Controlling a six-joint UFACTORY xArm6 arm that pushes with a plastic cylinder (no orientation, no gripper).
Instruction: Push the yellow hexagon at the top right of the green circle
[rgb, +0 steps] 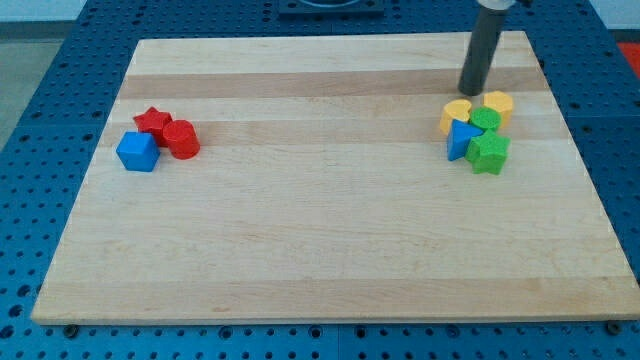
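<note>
The yellow hexagon (498, 105) sits at the board's right side, touching the upper right of the green circle (485, 120). My tip (470, 92) is just above and to the left of both, close to a second yellow block (456, 114) that lies left of the green circle. A blue triangle (462, 138) and a green star (489, 152) sit directly below the circle in the same tight cluster.
A red star (153, 122), a red cylinder (181, 138) and a blue cube (138, 152) cluster at the view's left. The wooden board (320, 240) rests on a blue perforated table.
</note>
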